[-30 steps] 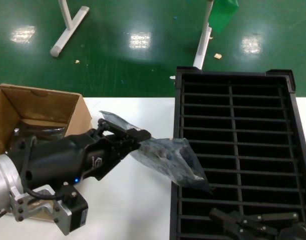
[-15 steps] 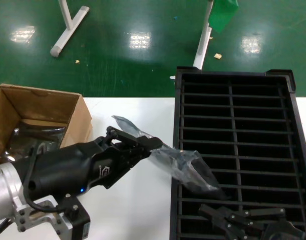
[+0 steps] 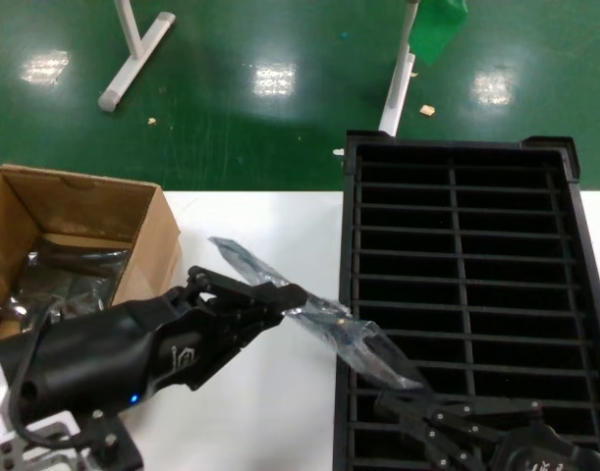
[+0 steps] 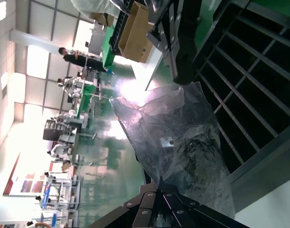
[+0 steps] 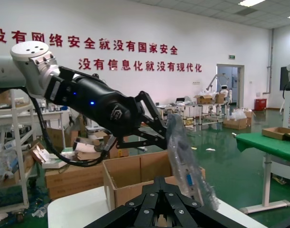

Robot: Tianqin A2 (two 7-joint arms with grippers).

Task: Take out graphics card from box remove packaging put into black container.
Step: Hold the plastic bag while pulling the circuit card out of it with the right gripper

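Risk here is mostly in the hand-over, I think. The black container (image 3: 463, 285) is the biggest thing, lying just beyond the fingers of both arms, and the bagged card hangs in the air above its near-left edge. The box (image 3: 74, 235) stands behind the left gripper (image 3: 280, 297), on the side away from the tray, with more grey wrapped items inside.

The left gripper pinches one end of the packaging (image 3: 324, 324); its fingers (image 3: 255, 294) are pressed together on the crinkly film. The bag slopes down from these fingers toward the right gripper (image 3: 417, 417), which waits low, just under the free end. Its fingers seem shut, not touching the bag as far as I can tell.

The graphics card (image 5: 188, 183) shows only faintly through the plastic in the right wrist view. The film is slippery, so if the right fingers close on plastic alone, the card could slide out and drop on the thin ribs. If they close too near the left fingers, the bag may only stretch or tear.

The surface under the left fingers is a white table (image 3: 280, 412). Around it is a green shiny floor (image 3: 250, 118) with white stand legs (image 3: 133, 49), and a big hall with other benches and cartons.
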